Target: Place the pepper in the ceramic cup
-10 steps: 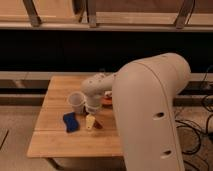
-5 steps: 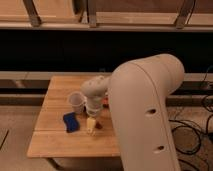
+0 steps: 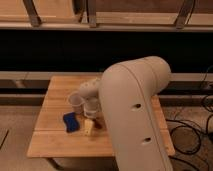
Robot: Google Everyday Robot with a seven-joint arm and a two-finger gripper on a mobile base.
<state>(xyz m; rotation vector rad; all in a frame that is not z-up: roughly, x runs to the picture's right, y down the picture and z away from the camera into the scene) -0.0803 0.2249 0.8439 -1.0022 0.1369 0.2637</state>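
Note:
The ceramic cup (image 3: 75,101), small and whitish with a pale inside, stands upright on the wooden table (image 3: 50,140), left of centre. My gripper (image 3: 91,113) hangs just right of the cup, pointing down at the table from the pale wrist (image 3: 89,90). Directly below and slightly right of it lies a dark red sliver that looks like the pepper (image 3: 98,123), partly hidden by my arm. I cannot make out whether the gripper touches it.
A blue object (image 3: 70,121) lies in front of the cup. A pale yellow object (image 3: 89,127) sits beside it, under the gripper. My bulky arm shell (image 3: 137,115) covers the table's right half. Cables (image 3: 192,135) trail on the floor at right.
My arm has shifted slightly left and the wrist has dropped a little toward the table. The cup and the blue object have not moved.

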